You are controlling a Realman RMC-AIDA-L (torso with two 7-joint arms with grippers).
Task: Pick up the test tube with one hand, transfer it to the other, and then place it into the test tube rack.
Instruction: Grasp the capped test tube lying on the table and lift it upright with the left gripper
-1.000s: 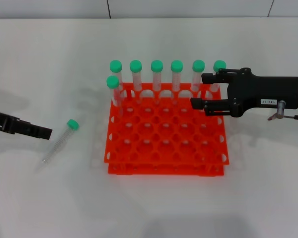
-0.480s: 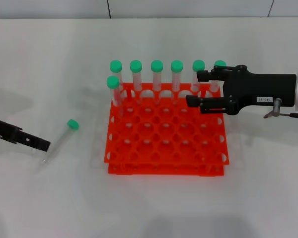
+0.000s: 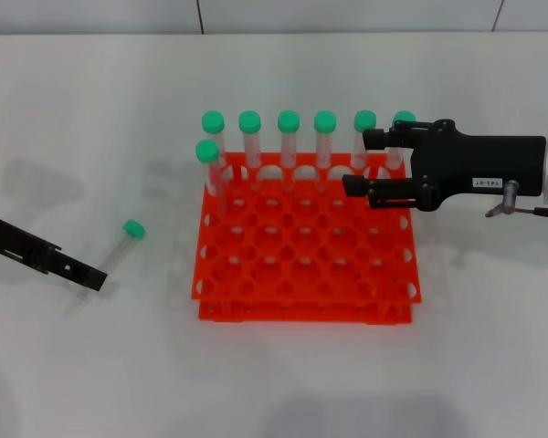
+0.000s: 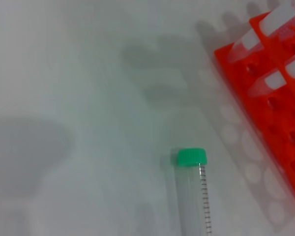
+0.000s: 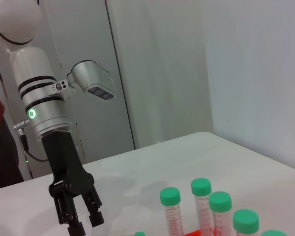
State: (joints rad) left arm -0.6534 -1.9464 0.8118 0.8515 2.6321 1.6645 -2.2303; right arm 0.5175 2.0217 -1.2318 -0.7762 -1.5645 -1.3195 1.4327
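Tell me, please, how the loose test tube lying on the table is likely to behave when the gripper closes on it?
The test tube lies flat on the table and is round, so it will probably roll if nudged. Its smooth clear wall looks slippery. It looks empty, so likely light. The left gripper is beside its lower end.

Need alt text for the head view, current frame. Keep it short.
A loose test tube with a green cap lies on the white table, its lower end by the left gripper. To its right an orange-red test tube rack holds seven capped tubes along its far edge and far-left corner. The right gripper hovers open over the rack's far right corner.
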